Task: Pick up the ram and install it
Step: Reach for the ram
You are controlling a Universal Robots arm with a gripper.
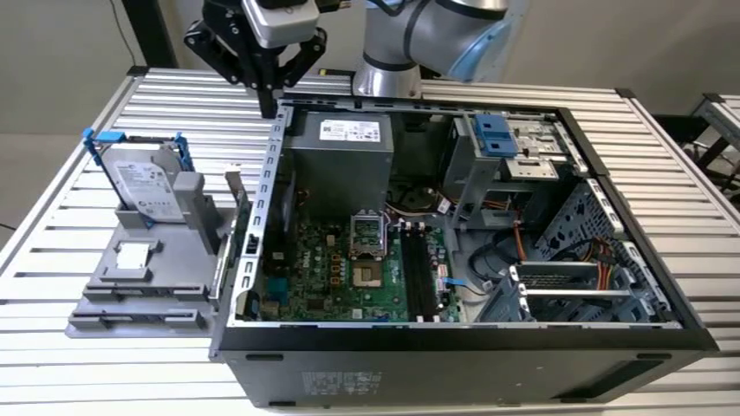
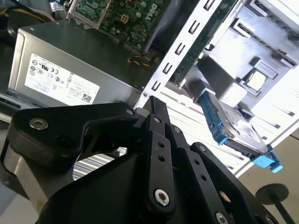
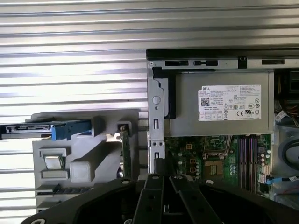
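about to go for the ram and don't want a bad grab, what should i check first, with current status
1. Ram standing on edge in the grey holder: ok.
2. End effector empty: ok.
3. Jaws open for a grasp: not ok, they look shut.
4. End effector above the ram: not ok, it hangs over a corner of the case.
5. Black motherboard slots free: ok, they look empty.
6. Hard drive apart from the ram: ok.
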